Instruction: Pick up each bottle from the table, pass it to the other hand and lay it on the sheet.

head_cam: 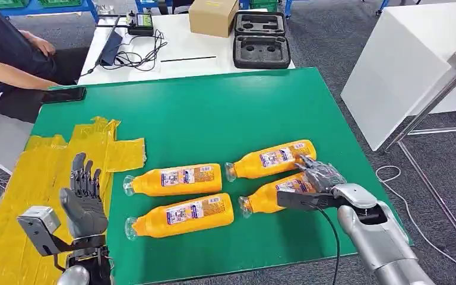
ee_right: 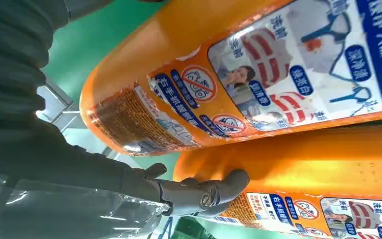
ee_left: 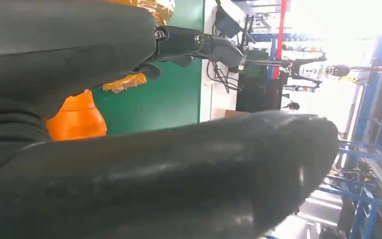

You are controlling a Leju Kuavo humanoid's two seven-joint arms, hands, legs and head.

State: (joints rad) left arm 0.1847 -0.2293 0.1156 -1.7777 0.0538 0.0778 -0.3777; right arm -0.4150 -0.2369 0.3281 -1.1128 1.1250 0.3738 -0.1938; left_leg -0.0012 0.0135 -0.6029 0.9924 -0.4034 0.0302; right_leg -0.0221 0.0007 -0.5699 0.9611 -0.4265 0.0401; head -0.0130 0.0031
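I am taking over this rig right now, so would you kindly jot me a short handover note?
Left hand: open, fingers spread, raised over the yellow sheet, holding nothing.
Right hand: at the near right bottle, fingers reaching past it to the far right bottle's base; grip not confirmed, bottle not lifted.
Bottles: all four lie on the green mat; the others are far right, far left and near left.
Done: none on the sheet.
Left: pick, pass and lay all four.
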